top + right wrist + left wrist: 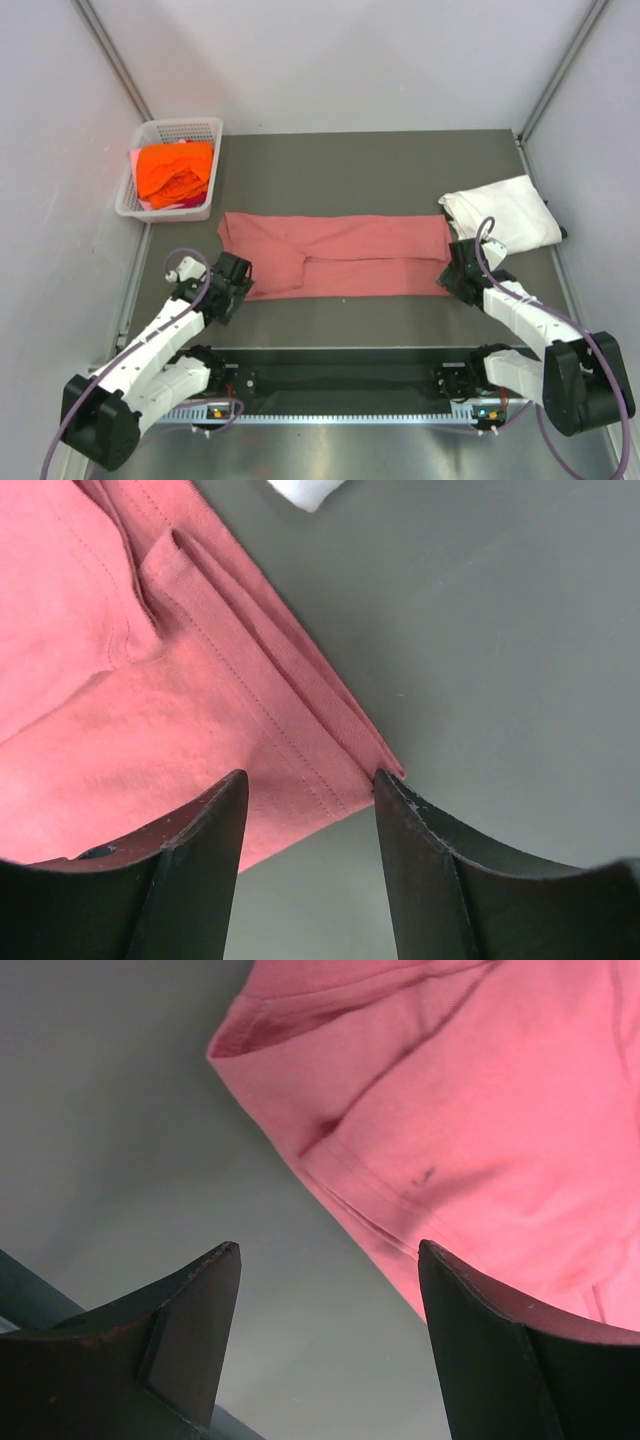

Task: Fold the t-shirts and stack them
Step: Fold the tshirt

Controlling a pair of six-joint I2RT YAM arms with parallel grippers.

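The dark surface (pixel 360 160) carries everything, and its bare grey shows under both wrist cameras.

The dusty pink-red t-shirt (pixel 340 255) lies across the middle of the top view as a long band, already folded lengthwise. Its layered hem is at the right end and a sleeve seam near the left. The biggest risk sits in this stack of layers. If a claw pinches only the top ply, the band would probably peel open as it is lifted and the fold would be lost.

The folded white t-shirt (pixel 505 215) rests at the right of the frame, just beside the pink hem. A swing of the right arm could drag it or rumple it.

The orange t-shirt (pixel 175 172) is heaped in the white basket (pixel 190 125) at upper left, well apart and not at risk.

The right claw (pixel 310 775) is spread and straddles the hem corner, pinching nothing. It sits so near the edge that closing there may catch only a sliver, which could slip out.

The left claw (pixel 330 1250) is also spread and holds nothing. It sits mostly over bare surface, with cloth only at its right finger, so closing there could miss the shirt. One end would then lift without the other and skew the fold.
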